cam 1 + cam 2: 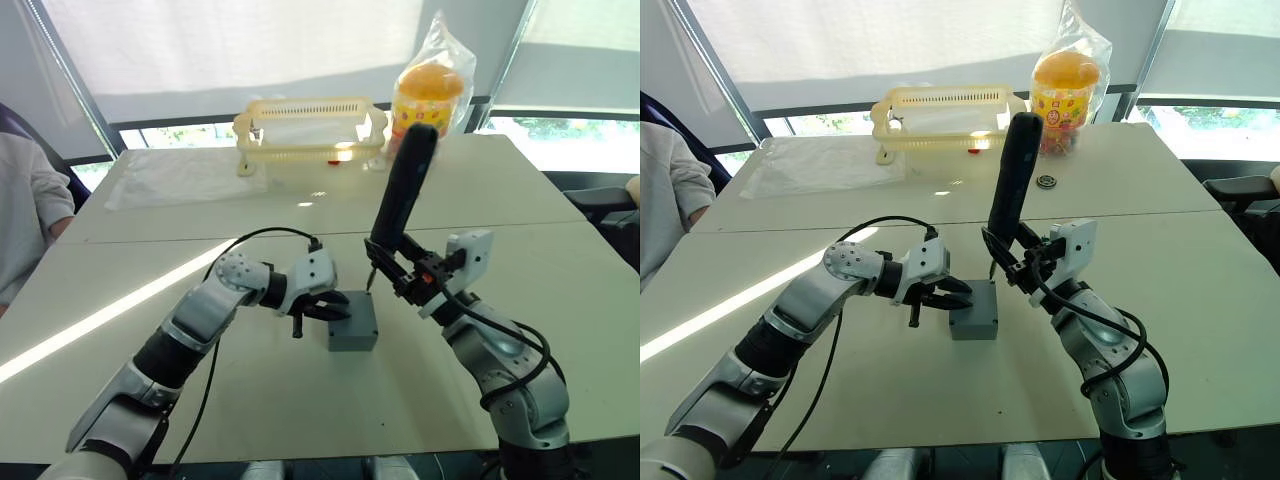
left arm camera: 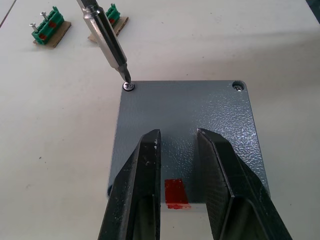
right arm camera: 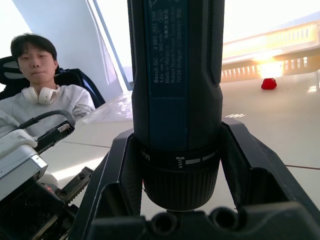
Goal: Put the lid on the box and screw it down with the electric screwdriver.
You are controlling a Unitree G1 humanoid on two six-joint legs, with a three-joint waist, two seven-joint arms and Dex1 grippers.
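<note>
**Lidded box, bit on corner screw**

Box (image 1: 353,322): square grey enclosure, mid-table, well short of the slotted yellow basket (image 1: 310,128). Lid (image 2: 190,130): speckled grey plate, seated flush on the box; red patch at one edge. Screwdriver (image 1: 402,190): black cylinder, tilted, its thin metal bit resting on a corner screw (image 2: 129,86). Right gripper (image 1: 400,272) was clamped around its barrel. Left gripper (image 2: 177,165): black tapered fingers slightly apart, empty, over the lid's red edge.
</note>
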